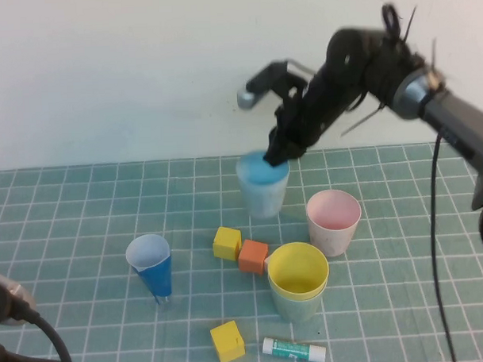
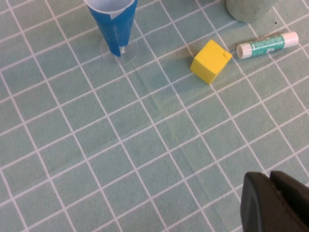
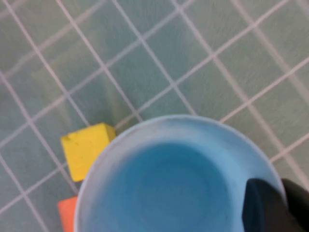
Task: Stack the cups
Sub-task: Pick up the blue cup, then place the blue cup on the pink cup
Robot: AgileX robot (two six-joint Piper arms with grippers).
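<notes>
My right gripper is shut on the far rim of the light blue cup, one finger inside and one outside; the wrist view shows the gripper pinching the cup wall. The cup hangs in the air over mid-table. The yellow cup sits nested in the pale green cup at front right. The pink cup stands alone, right of the blue one. My left gripper is shut and empty, high over the mat at the front left.
A dark-blue paper cone stands at the left, also in the left wrist view. A yellow block and an orange block lie between the cups. Another yellow block and a glue stick lie at the front.
</notes>
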